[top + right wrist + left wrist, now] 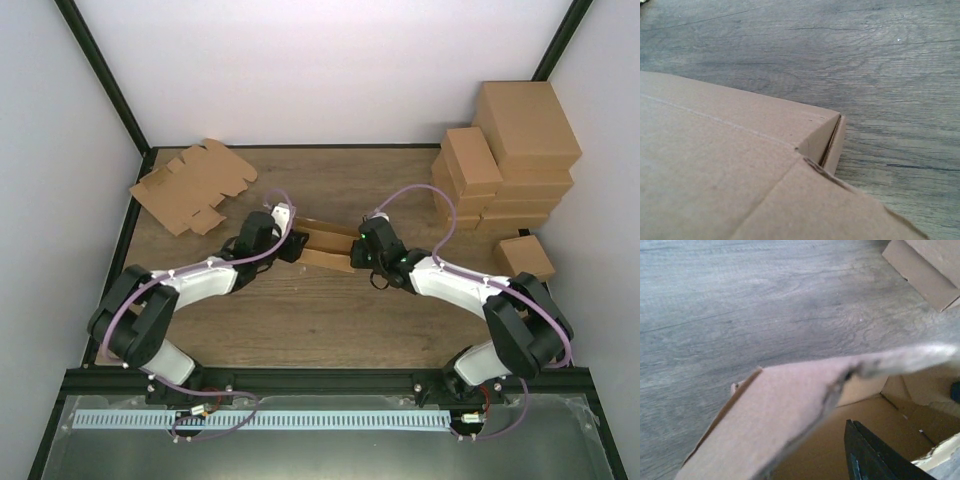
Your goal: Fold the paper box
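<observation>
Brown paper box (328, 247), cartons (512, 150) near — right tool (358, 256) pressed together, left tool (297, 245) unclear.

Pairs a left arm (195, 283) and a right arm (450, 283) of one build: glossy white shells on the long links, bulky black housings at joints and wrists, black brackets at the bases. Trails a lilac cable (410, 188) along each arm, looping free above the wrist. Ends at the left gripper (296, 245) in a matte black, sharp-edged finger (875, 455).
</observation>
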`<control>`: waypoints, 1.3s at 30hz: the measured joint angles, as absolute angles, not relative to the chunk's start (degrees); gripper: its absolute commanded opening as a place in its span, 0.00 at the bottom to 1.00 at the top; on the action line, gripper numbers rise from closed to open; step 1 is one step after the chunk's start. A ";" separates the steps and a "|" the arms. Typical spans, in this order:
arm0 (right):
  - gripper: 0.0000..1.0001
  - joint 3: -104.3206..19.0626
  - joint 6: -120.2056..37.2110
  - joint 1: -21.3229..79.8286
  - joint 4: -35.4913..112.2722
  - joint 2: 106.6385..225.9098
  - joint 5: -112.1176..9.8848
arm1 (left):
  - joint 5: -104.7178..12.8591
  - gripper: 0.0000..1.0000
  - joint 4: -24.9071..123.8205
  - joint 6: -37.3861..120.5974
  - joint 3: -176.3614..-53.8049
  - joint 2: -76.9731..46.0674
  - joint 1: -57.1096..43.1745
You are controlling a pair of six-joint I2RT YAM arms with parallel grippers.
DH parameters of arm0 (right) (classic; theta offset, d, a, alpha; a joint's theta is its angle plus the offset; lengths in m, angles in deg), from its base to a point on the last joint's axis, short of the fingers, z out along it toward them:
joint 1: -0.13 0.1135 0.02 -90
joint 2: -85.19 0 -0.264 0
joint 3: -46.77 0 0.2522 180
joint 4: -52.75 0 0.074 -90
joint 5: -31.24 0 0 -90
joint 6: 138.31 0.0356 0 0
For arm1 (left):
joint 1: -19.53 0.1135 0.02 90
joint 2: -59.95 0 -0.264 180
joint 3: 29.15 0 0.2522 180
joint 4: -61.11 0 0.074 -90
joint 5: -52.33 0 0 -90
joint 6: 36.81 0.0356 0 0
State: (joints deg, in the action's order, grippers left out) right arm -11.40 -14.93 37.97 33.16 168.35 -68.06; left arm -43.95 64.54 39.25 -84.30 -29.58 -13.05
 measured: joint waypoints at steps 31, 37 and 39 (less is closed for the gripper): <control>0.04 -15.70 -27.38 38.10 30.45 174.18 -68.82 | -48.54 0.58 26.86 63.16 -105.24 -19.77 -16.52; 0.04 -15.70 -27.93 38.10 30.49 174.45 -68.63 | -50.20 0.58 21.88 67.69 -107.71 -25.96 -19.89; 0.04 -15.70 -27.93 38.10 30.58 174.45 -68.49 | -50.07 0.53 21.00 68.45 -108.01 -26.87 -20.28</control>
State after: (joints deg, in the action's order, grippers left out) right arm -15.70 -27.93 38.10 30.58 174.45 -68.49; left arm -50.07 21.00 68.45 -108.01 -26.87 -20.28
